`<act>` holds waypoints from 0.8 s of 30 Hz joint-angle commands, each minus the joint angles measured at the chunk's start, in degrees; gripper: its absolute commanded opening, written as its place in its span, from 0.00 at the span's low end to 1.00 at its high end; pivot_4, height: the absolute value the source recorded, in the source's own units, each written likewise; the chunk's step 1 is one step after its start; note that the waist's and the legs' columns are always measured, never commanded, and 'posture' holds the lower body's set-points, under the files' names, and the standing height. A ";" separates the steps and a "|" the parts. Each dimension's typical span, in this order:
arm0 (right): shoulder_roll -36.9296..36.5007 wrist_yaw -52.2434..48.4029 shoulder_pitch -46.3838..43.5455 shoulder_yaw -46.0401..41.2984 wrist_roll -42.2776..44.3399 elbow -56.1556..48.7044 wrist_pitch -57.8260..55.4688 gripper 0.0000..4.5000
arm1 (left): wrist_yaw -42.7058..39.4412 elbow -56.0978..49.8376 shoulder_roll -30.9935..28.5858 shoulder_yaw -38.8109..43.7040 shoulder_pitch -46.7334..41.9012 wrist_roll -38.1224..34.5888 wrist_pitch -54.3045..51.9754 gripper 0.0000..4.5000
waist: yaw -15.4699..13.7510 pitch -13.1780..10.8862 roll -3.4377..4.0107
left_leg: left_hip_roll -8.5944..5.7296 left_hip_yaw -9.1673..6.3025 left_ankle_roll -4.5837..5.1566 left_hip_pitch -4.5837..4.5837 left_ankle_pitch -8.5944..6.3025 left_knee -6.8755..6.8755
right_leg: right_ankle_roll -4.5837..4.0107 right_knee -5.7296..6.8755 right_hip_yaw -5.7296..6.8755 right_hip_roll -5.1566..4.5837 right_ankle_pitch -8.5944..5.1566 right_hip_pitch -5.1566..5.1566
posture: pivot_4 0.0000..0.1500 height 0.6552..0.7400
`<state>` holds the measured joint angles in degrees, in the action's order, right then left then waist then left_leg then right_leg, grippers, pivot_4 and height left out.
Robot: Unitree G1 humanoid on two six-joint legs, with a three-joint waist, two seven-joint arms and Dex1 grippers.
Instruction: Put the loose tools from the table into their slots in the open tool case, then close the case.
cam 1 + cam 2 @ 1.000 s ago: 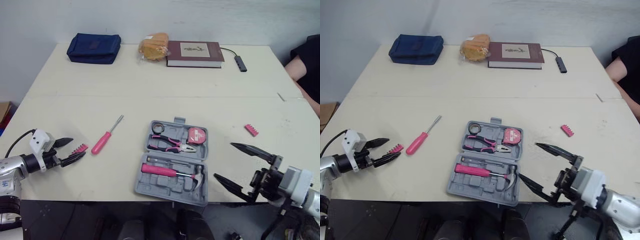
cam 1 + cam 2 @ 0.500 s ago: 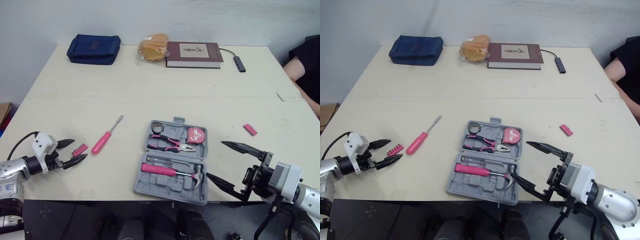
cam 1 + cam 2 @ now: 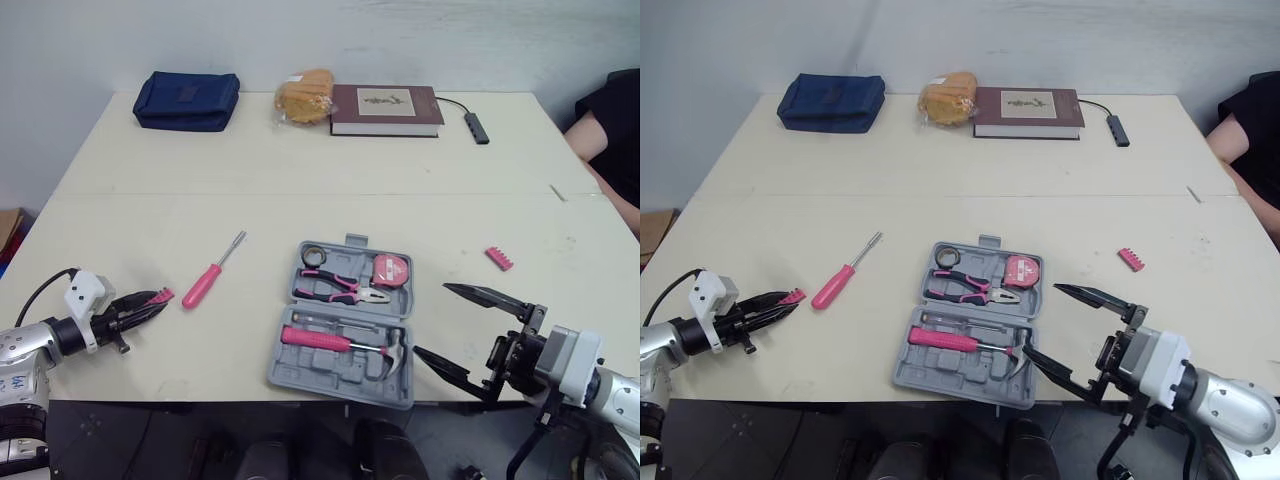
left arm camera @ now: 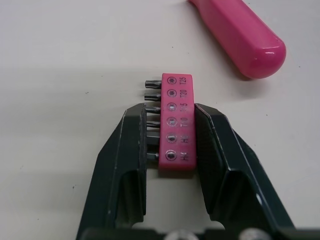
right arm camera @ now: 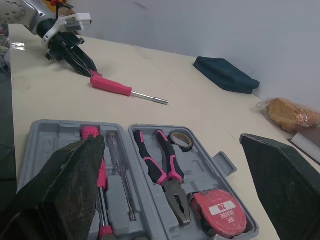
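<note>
Clamping left gripper [image 3: 152, 304]: clenched on 1 pink bit holder [image 4: 176, 100], 1 finger pressed to each long side, at near left part of table [image 3: 300, 170]; resting or lifted, cannot tell.
Held bit holder: 6 bits in 1 row, roughly a third of its length poking beyond the fingertips.
Pink screwdriver [image 3: 210, 277]: loose on table, just right of held holder, not touching it, shaft angled toward far right.
Tool case [image 3: 330, 372]: open, centre front of table.
Case, far half: tape roll [image 3: 316, 255], pliers [image 3: 345, 288], tape measure [image 3: 392, 268].
Case, near half: slim driver [image 3: 345, 322], pink-handled hammer [image 3: 340, 343].
Right gripper [image 3: 432, 320]: released, fingers spread wide, just right of case's near right corner.
2nd pink bit holder [image 3: 500, 259]: loose on table, right of case, well apart from it.
Person [image 3: 615, 120]: dark sleeve at far right table edge.
</note>
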<state>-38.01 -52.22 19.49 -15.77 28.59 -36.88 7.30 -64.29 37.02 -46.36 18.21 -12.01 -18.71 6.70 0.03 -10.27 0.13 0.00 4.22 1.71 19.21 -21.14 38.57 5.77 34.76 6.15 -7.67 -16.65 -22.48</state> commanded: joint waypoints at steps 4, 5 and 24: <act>0.57 -0.60 1.07 -1.05 -0.21 0.21 1.68 1.00 | -1.67 -14.37 0.83 2.90 -1.45 -8.07 -5.11 0.15 | -0.40 -0.21 -0.45 | 0.03 -0.09 0.00 0.12 0.00 0.07 | 0.00 0.01 0.08 0.00 0.00 -0.02 | 1.00 1.00; 0.56 -0.63 1.28 -1.34 -0.21 0.30 1.73 1.00 | -2.37 -17.93 0.46 2.24 -1.50 -8.97 -6.67 0.15 | -0.70 -0.21 -0.48 | 0.04 -0.19 -0.01 0.23 0.00 0.16 | 0.00 0.03 0.17 0.00 0.00 -0.02 | 1.00 1.00; 0.62 -5.00 9.30 -5.03 -1.61 4.03 4.53 1.00 | -7.43 -58.34 -3.17 -30.62 -17.31 -4.28 -38.82 0.15 | -1.43 -0.41 -0.15 | 0.04 -0.19 0.02 0.34 -0.05 0.49 | 0.00 -0.04 0.10 0.22 0.01 0.03 | 1.00 1.00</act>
<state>-37.76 -56.86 28.15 -19.14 27.06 -32.91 10.03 -73.71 -17.76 -49.88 -10.82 -27.09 -23.71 -27.59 -1.40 -10.68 -0.02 0.03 4.03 1.74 19.55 -21.18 39.07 5.77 34.73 6.25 -7.46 -16.64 -22.45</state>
